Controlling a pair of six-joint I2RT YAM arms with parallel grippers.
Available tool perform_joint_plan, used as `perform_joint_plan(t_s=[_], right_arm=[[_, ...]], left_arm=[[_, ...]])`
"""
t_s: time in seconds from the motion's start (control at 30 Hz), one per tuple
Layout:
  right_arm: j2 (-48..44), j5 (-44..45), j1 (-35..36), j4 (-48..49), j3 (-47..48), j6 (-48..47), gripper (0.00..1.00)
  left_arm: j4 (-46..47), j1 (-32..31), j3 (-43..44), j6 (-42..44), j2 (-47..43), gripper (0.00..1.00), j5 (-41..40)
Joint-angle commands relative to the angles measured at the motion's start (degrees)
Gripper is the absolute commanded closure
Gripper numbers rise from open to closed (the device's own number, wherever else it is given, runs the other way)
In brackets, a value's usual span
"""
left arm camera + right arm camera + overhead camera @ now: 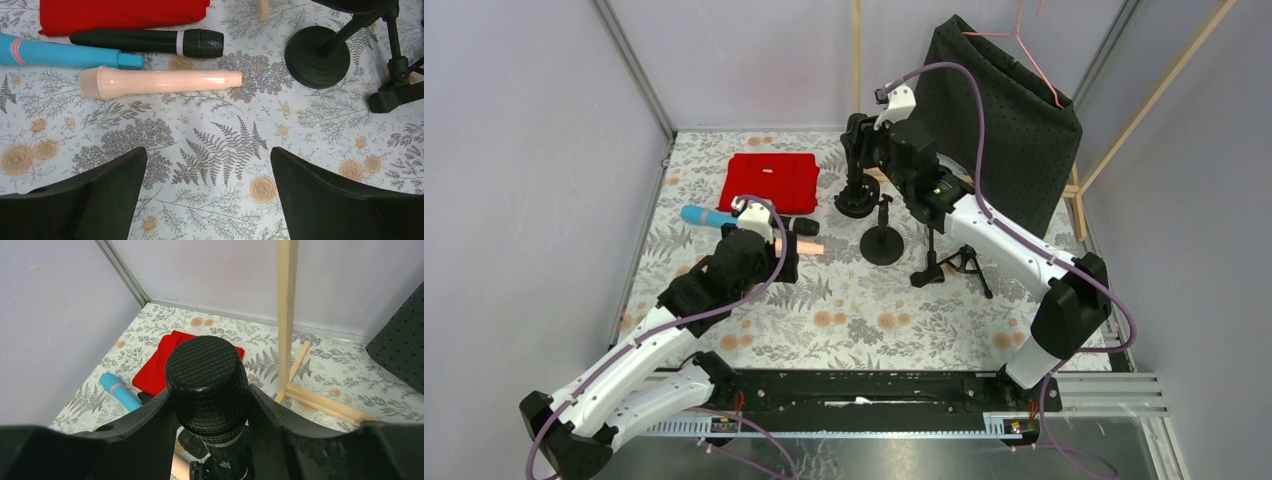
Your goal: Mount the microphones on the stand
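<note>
The right gripper [210, 399] is closed partway round the head of a black microphone [207, 372], holding it upright over the far round-base stand [856, 204]. Its lower end sits at the stand's clip, though I cannot tell whether it is fully seated. The left gripper [209, 151] is spread wide and holds nothing. It hovers just near of the peach-pink microphone [160, 82], which lies flat on the floral tablecloth [215, 145]. The light blue microphone [65, 54] and a second black microphone [150, 42] lie just beyond it, by the red cloth [125, 14]. Judging by this, the first mounting is being finished. Next the left gripper should lower and close on the peach-pink body, with an empty stand [883, 243] to the right.
</note>
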Motion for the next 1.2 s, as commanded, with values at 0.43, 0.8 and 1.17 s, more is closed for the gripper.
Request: perform_joint_plan(t_s=[0.43,0.8,1.17], right_arm=[[-2.33,-1.48,-0.32,6.71,-5.73,0.16,0.82],[-4.71,-1.84,-0.34,8.71,-9.19,0.20,0.59],[-5.84,-2.03,-0.35,8.72,-9.48,0.03,0.37]], left_arm=[[2.44,0.37,-0.10,0.94,0.08,0.01,1.09],[2.42,0.42,-0.23,1.03,0.10,0.01,1.27],[2.46,0.46,-0.21,1.03,0.32,0.01,1.50]])
